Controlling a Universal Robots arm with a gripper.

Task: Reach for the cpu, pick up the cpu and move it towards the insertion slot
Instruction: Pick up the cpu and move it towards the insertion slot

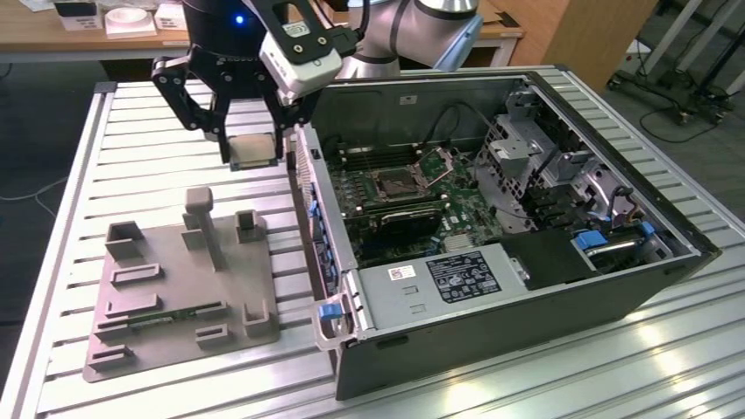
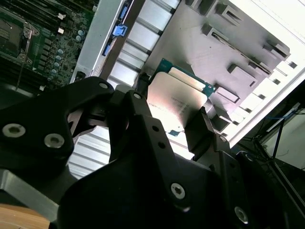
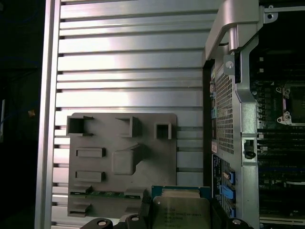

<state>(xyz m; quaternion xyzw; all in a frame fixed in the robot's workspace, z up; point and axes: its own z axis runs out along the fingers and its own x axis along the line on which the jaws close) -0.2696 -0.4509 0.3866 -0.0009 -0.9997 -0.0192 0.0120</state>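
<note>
My gripper is shut on the cpu, a thin square chip held by its edges above the slatted table, just outside the open computer case. In both wrist views the cpu shows its silvery-grey top between the black fingers. The insertion slot is a metal-framed socket on the motherboard, with its hinged bracket raised. It lies to the exterior view's right of the gripper, beyond the case's side wall. The first wrist view catches part of the insertion slot.
The open computer case lies on its side on the slatted aluminium table. A grey fixture plate with upright posts sits under and in front of the gripper, holding a green memory strip. Drive cages and cables crowd the case interior.
</note>
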